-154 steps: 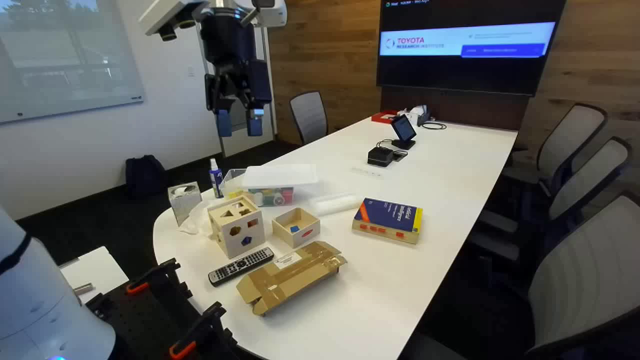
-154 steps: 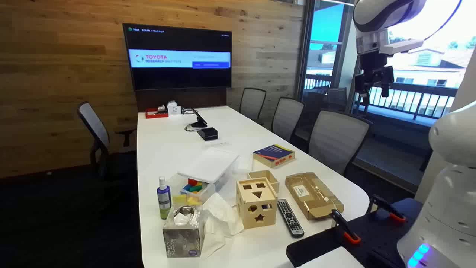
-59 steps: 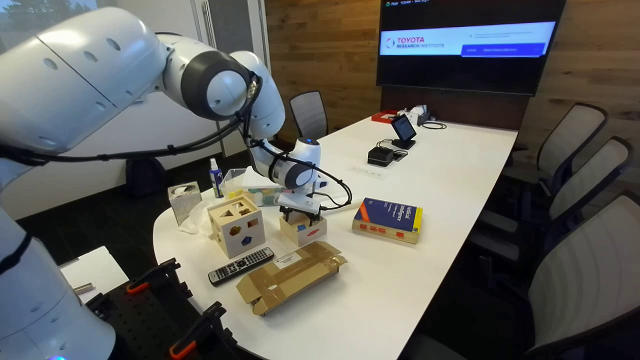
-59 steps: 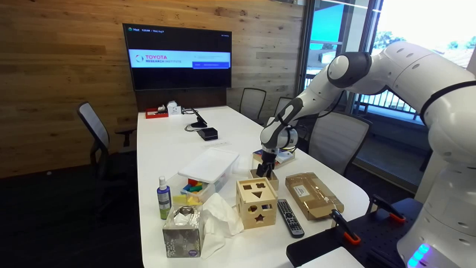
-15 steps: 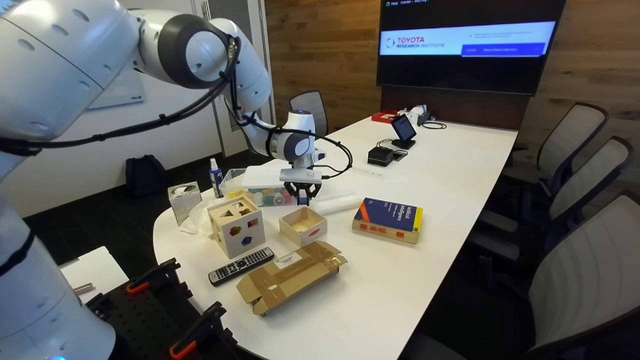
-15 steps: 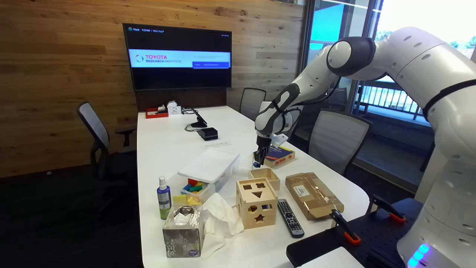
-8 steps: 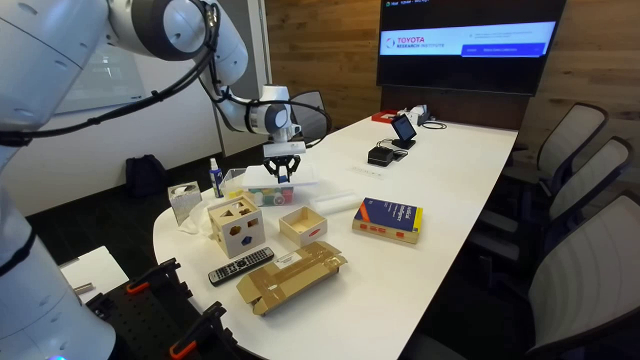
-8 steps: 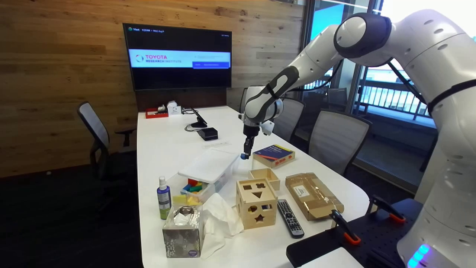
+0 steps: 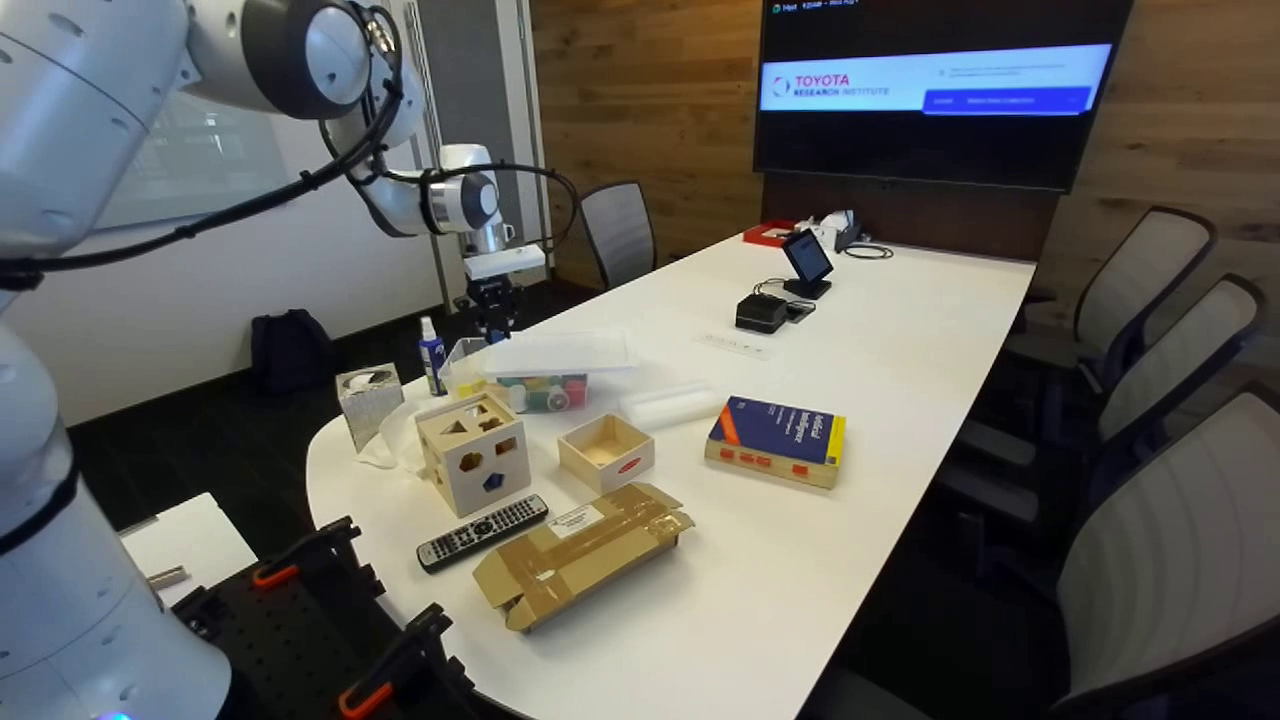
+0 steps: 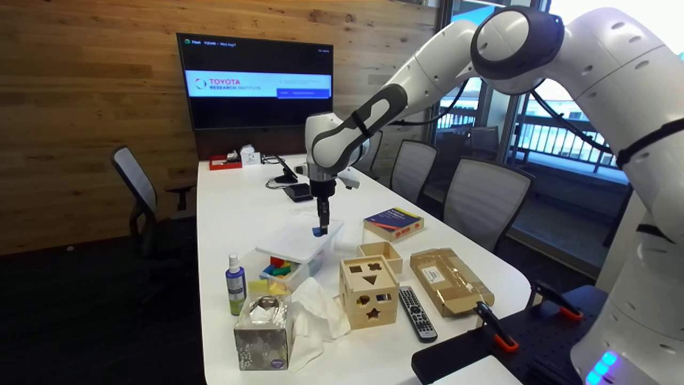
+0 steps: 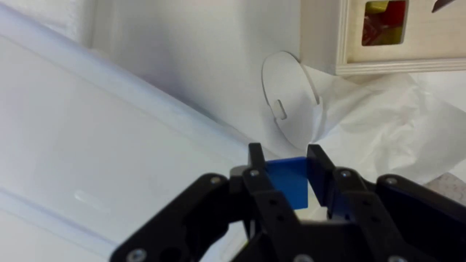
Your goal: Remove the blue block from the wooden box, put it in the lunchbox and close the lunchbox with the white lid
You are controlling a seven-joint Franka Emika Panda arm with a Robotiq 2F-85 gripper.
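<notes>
Black fingers [image 11: 319, 171], rigid and jointed, were closed on the blue block [image 11: 290, 183], pinching it from two opposite sides, with one flat, straight-edged face showing between them. From where I stood, the block hung above the level of the counter [image 9: 760, 580], close to the white lid [image 10: 291, 240]; whether it touched anything besides the fingers I could not tell. Smooth plastic formed the lid, a broad rectangle with a ridged edge, lying askew across the lunchbox [image 10: 316, 264]. Clear plastic made up the lunchbox walls, and at its uncovered end coloured blocks showed [image 10: 280, 270]. Pale wood formed the open wooden box [image 9: 605, 460], square and shallow, marked with a red oval; near it stood the wooden cube [image 9: 475, 455], its faces pierced by a triangle, a star and other cut-outs. Crumpled tissue [image 10: 315, 315] lay in soft folds beside the cube, next to a patterned tissue box [image 10: 262, 342]. Creased brown cardboard [image 10: 451, 280], partly taped, lay near the button-studded remote [image 10: 418, 314].
</notes>
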